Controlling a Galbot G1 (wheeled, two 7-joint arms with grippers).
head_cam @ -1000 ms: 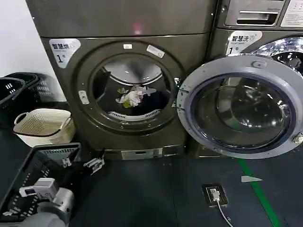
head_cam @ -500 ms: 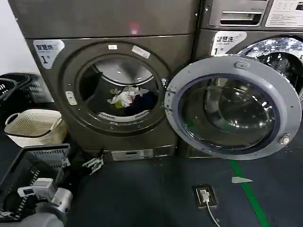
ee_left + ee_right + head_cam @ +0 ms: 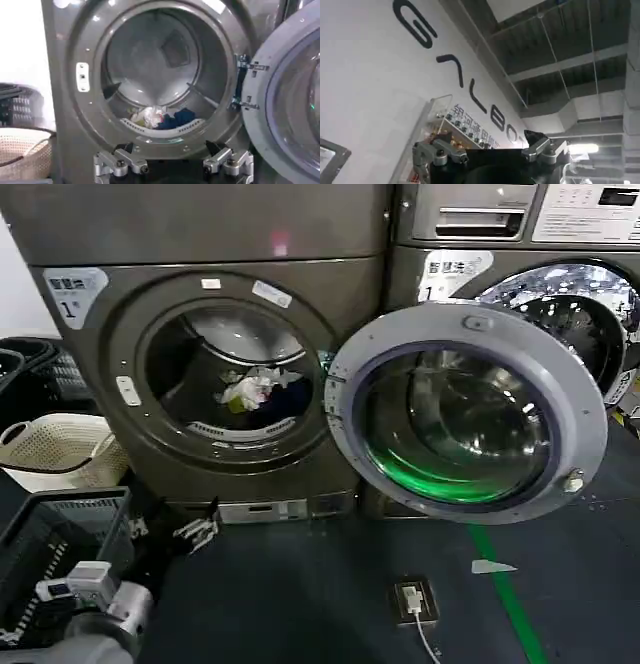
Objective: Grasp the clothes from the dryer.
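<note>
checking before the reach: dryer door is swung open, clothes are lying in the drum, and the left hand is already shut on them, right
Not quite. The dryer door is swung open and the clothes lie in the drum, but the left hand is not shut on them. The left wrist view shows it open, outside the porthole and apart from the bundle.

light: dim, overhead | glare: green on dryer door point(image 3: 466, 412) | drum shadowed
</note>
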